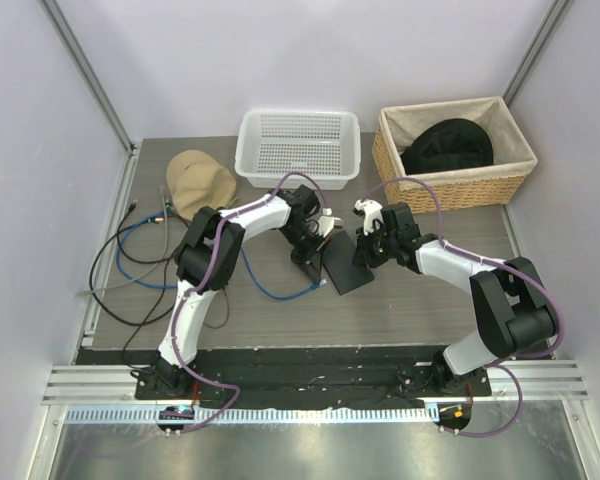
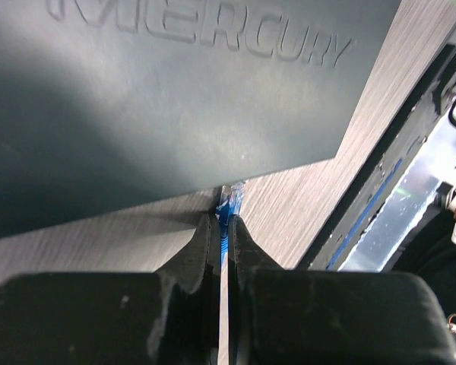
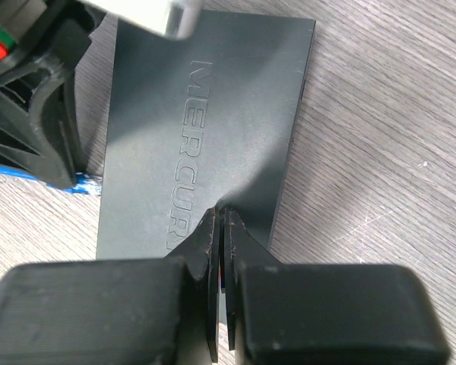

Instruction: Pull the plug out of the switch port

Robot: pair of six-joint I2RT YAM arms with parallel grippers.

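The switch (image 1: 347,266) is a flat matte-black box with "MERCURY" embossed on its lid; it lies on the wooden table and also shows in the left wrist view (image 2: 175,99) and the right wrist view (image 3: 205,129). My left gripper (image 2: 226,220) is shut on the blue cable's plug (image 2: 229,201), whose clear tip sits right at the switch's long edge. I cannot tell whether the tip is inside a socket. The plug also shows in the right wrist view (image 3: 80,182), at the switch's left edge. My right gripper (image 3: 222,217) is shut, its tips resting on the switch's lid.
The blue cable (image 1: 265,285) loops left to a tangle of black and blue cords (image 1: 130,265). A tan cap (image 1: 200,180), a white plastic basket (image 1: 298,150) and a wicker basket (image 1: 510,185) holding a black hat (image 1: 447,148) stand at the back.
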